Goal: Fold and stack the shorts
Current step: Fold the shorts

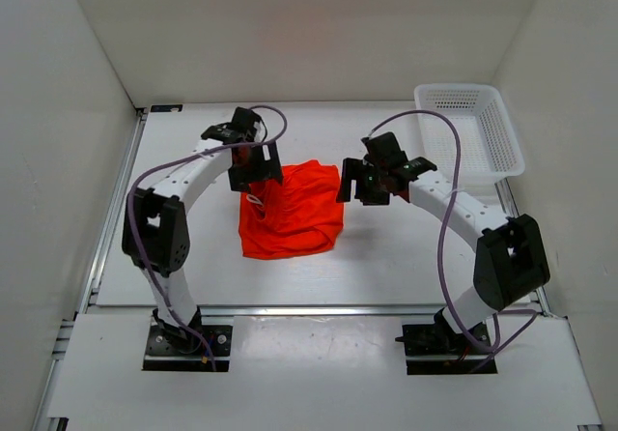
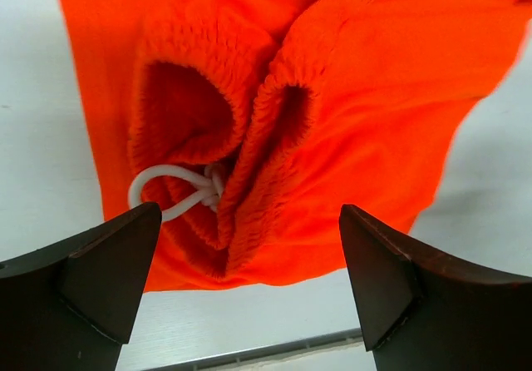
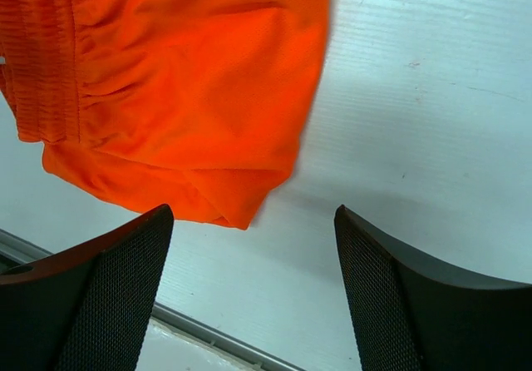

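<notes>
The orange-red shorts (image 1: 293, 211) lie folded in a rough square at the table's middle. In the left wrist view their bunched elastic waistband (image 2: 258, 138) and white drawstring (image 2: 170, 190) show. My left gripper (image 1: 253, 168) is open and empty, at the shorts' far left corner, just above the waistband (image 2: 249, 279). My right gripper (image 1: 365, 186) is open and empty, beside the shorts' far right corner. In the right wrist view the corner of the shorts (image 3: 191, 96) lies in line with the gap between my jaws (image 3: 253, 288).
A white plastic mesh basket (image 1: 470, 127) stands at the back right. A metal rail (image 1: 319, 309) runs along the table's near edge. White walls close in left, right and back.
</notes>
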Tool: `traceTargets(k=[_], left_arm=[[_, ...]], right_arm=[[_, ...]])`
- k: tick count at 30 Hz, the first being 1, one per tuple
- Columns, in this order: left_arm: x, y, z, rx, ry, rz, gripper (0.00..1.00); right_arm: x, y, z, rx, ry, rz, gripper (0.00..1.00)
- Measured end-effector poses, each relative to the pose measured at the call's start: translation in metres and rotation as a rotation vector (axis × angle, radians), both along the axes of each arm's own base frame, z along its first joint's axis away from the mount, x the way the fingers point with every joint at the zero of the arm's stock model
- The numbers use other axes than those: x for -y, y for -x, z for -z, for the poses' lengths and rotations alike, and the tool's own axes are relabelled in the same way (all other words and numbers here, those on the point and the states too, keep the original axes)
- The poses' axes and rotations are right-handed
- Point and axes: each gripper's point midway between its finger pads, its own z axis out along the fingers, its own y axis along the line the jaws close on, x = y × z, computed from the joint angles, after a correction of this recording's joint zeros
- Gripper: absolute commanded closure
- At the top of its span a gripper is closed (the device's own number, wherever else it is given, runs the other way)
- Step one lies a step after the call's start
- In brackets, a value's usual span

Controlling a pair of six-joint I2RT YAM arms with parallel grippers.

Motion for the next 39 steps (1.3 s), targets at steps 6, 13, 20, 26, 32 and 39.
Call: traceTargets(k=[6, 13, 20, 26, 32, 39], left_arm=[[-0.002, 0.013, 0.046, -0.133, -0.081, 0.025, 0.00], [-0.013, 0.016, 0.056, -0.140, -0.135, -0.013, 0.00], [-0.013, 0.015, 0.072, -0.164, -0.142, -0.021, 0.27], [-0.009, 0.014, 0.076, -0.166, -0.126, -0.020, 0.82], [-0.010, 0.013, 0.072, -0.170, -0.076, -0.009, 0.90], [-0.015, 0.013, 0.034, -0.118, 0.043, 0.000, 0.90]], right_arm=[[0.004, -0.001, -0.013, 0.034, -0.007, 0.013, 0.16], [0.005, -0.001, -0.014, 0.038, -0.005, 0.015, 0.16], [0.006, -0.001, -0.014, 0.038, -0.001, 0.019, 0.16], [0.010, 0.000, -0.012, 0.031, 0.014, 0.027, 0.16], [0.011, -0.003, -0.006, -0.004, -0.014, 0.025, 0.02], [-0.013, -0.013, 0.055, -0.194, -0.072, -0.049, 0.01]])
